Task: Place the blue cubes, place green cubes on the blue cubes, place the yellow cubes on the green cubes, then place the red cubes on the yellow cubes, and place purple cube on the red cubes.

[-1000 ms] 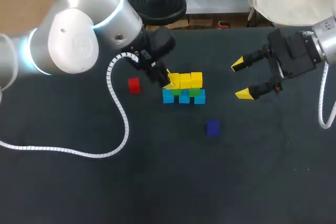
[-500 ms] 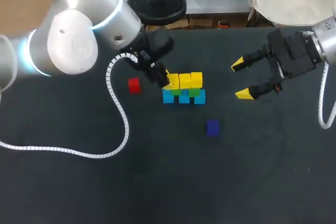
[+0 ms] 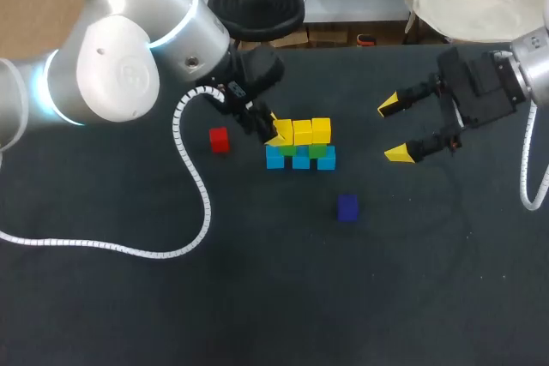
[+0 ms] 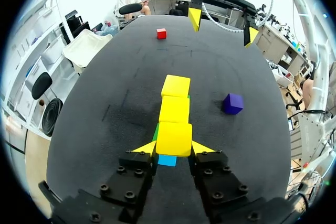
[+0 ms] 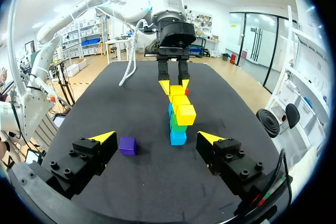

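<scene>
The left claw is clenching the end yellow cube, its tips pressing on both sides, on the top layer of the stack of blue, green and yellow cubes in the middle of the desk. The red cube is lying at the stack's 9 o'clock, the purple cube at its 5 o'clock. The right claw is hanging released at 3 o'clock, well apart.
</scene>
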Robot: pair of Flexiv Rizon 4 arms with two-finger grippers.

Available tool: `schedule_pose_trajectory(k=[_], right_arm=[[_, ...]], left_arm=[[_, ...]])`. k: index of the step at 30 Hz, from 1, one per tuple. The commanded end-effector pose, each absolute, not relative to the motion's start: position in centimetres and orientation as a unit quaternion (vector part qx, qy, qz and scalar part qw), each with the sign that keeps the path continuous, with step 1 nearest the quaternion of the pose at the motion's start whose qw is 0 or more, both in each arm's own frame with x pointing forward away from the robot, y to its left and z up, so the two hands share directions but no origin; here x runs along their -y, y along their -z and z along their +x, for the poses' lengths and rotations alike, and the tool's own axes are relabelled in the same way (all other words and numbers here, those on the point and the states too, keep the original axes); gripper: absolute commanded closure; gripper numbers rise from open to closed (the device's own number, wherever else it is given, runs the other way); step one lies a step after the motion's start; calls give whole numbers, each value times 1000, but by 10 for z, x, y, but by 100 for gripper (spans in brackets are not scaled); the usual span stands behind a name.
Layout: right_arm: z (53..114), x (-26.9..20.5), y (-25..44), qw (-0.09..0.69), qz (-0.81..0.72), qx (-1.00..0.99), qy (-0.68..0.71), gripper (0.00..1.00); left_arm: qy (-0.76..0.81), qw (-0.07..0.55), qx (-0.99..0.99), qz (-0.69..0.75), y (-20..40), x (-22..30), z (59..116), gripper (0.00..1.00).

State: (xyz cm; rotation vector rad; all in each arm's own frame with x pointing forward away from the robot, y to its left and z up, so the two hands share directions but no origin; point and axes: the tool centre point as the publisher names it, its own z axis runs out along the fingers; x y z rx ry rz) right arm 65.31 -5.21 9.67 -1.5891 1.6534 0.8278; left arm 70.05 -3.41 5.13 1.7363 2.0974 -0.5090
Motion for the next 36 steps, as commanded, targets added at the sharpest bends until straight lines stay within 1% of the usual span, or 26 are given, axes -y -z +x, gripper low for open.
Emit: schedule_pose_trajectory(k=[1, 36], right_arm=[[653, 52, -96, 345, -612, -636, -319, 0], [653, 52, -96, 345, -612, -636, -319, 0]], left_arm=[[181, 185, -744, 616, -50, 34, 701, 100], [173, 187, -746, 615, -49, 33, 709, 100]])
